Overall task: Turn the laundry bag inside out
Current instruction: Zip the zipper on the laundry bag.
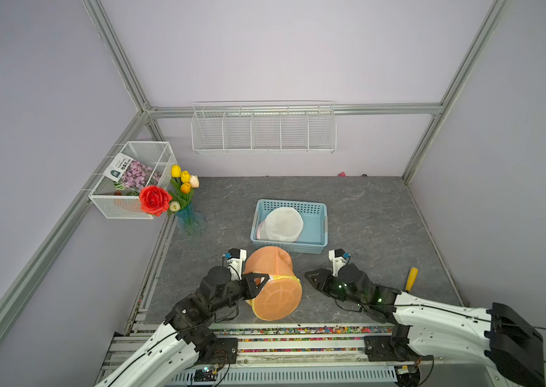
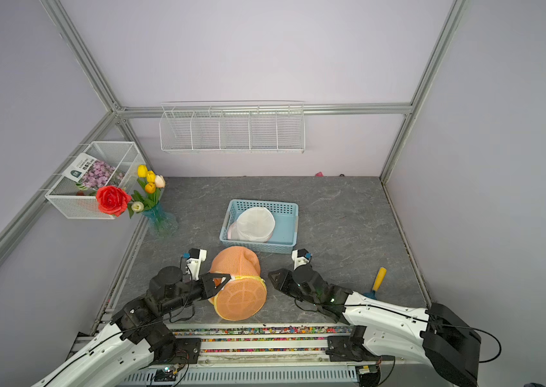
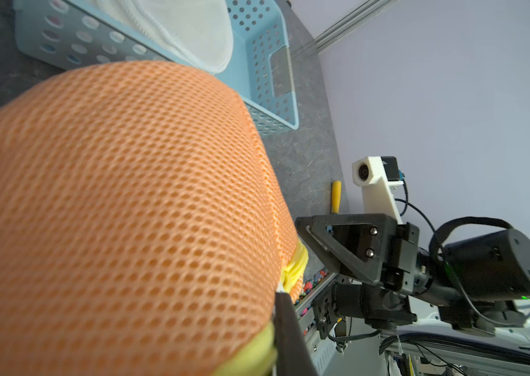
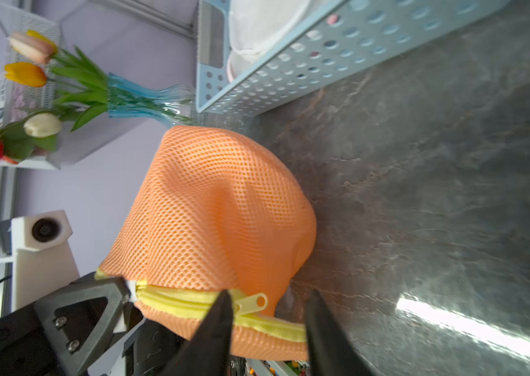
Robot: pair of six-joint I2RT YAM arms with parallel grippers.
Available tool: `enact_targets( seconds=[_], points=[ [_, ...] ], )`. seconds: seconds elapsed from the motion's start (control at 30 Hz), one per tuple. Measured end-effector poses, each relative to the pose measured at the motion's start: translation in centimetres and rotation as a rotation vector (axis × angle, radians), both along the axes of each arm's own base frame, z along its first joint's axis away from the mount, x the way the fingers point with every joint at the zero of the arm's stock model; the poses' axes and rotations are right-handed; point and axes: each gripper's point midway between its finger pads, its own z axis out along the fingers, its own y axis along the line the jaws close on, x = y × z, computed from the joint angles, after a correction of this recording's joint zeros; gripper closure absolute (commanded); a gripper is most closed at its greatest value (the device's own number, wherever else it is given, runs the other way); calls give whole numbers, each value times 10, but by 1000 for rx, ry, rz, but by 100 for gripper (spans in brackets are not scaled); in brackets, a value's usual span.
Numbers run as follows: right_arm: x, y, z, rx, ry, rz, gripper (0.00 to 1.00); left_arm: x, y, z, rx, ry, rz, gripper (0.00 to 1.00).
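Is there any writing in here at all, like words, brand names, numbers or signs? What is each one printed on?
Flower packet in the white wire basket: dark characters and a small round logo on its white header, too small and blurred to read.
Orange laundry bag: no writing visible.
Blue basket: no writing visible.
Nothing else in any view shows readable text.

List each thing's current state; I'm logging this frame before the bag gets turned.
laundry bag: lying on its side, puffed out.
left gripper: shut on the bag's yellow rim.
right gripper: open, apart from the bag.
blue basket: holds a white bag.
vase: upright.
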Motion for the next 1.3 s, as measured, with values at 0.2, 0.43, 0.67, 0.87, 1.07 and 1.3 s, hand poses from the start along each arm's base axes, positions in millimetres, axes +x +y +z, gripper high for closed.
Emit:
enact_targets(
  seconds=[0.2, 0.43, 0.67, 0.87, 1.07, 1.3],
  points=[
    [1, 12, -2, 117, -8, -10, 36, 0, 0, 1, -10, 9, 7, 100],
    [-8, 30, -24, 170, 14, -23, 34, 3, 0, 4, -36, 24, 31, 100],
    [-9, 50, -9, 328, -10, -62, 35, 9, 4, 10, -75, 31, 92, 100],
    [-10, 58, -1, 414, -14, -82, 39, 14, 13, 8, -36, 40, 148, 100],
    [-10, 54, 20, 479, -66, -82, 42, 15, 16, 17, 19, 12, 141, 100],
    [-17, 36, 64, 467, -197, -48, 44, 11, 17, 8, 80, -8, 97, 100]
  ],
)
